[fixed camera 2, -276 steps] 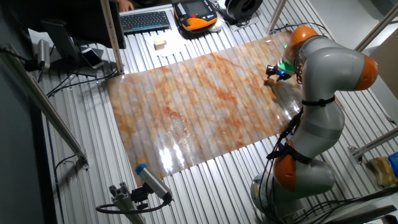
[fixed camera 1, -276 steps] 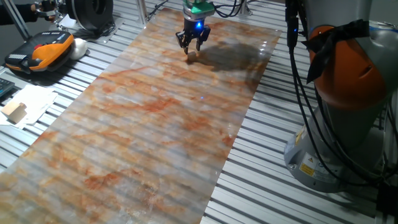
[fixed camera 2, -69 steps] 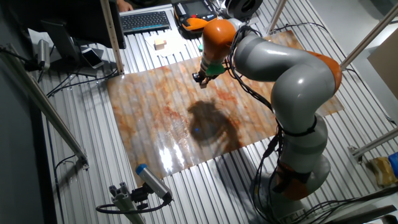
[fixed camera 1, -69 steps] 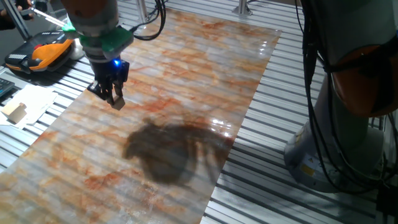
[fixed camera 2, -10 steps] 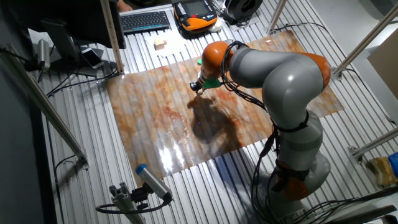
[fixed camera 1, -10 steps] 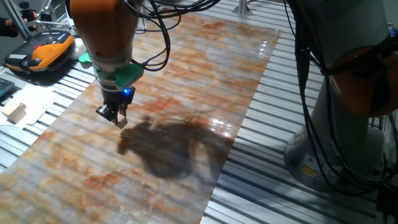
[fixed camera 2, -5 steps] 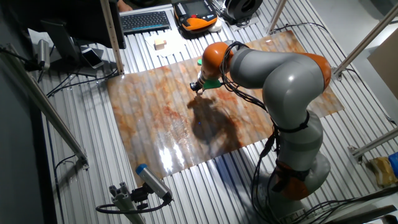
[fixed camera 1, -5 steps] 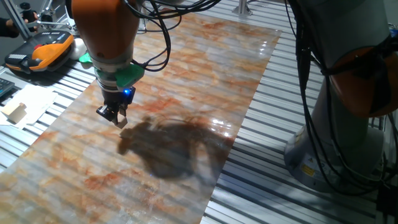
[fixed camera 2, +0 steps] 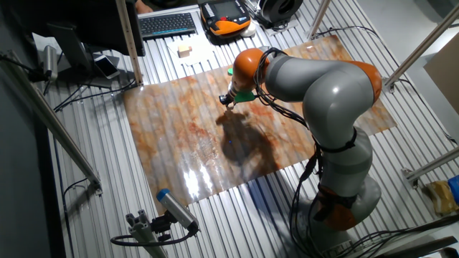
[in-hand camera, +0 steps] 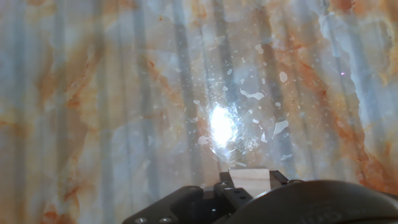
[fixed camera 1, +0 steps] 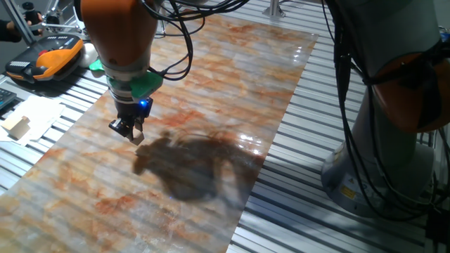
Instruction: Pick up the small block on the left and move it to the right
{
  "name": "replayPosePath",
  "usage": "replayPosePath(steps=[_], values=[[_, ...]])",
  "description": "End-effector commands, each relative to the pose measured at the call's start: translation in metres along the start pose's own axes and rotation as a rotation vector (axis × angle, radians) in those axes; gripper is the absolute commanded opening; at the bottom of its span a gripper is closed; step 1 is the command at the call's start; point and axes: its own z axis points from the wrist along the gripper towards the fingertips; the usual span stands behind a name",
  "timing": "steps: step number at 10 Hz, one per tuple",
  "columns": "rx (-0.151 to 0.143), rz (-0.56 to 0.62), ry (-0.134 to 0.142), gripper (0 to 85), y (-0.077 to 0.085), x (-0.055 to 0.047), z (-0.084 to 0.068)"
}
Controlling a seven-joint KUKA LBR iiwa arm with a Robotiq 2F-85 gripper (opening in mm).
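In both fixed views the block (in-hand camera: 249, 178) was hard to make out, masked by the pincer (fixed camera 1: 129, 131) and its fingers. The hand view showed it more clearly: a pale tan face at the bottom edge, partly cut off by the pincer body. The block was pinched between the fingers, which were pressed against its sides, just above the marbled table (fixed camera 1: 211, 91).
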Motion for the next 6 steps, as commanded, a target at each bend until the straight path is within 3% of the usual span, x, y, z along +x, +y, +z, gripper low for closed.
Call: replayPosePath(steps=[1,6], values=[[-0.002,0.002,0.007,0.0,0.0000,0.0000,0.0000],[0.016,-0.008,-0.012,0.0,0.0000,0.0000,0.0000]])
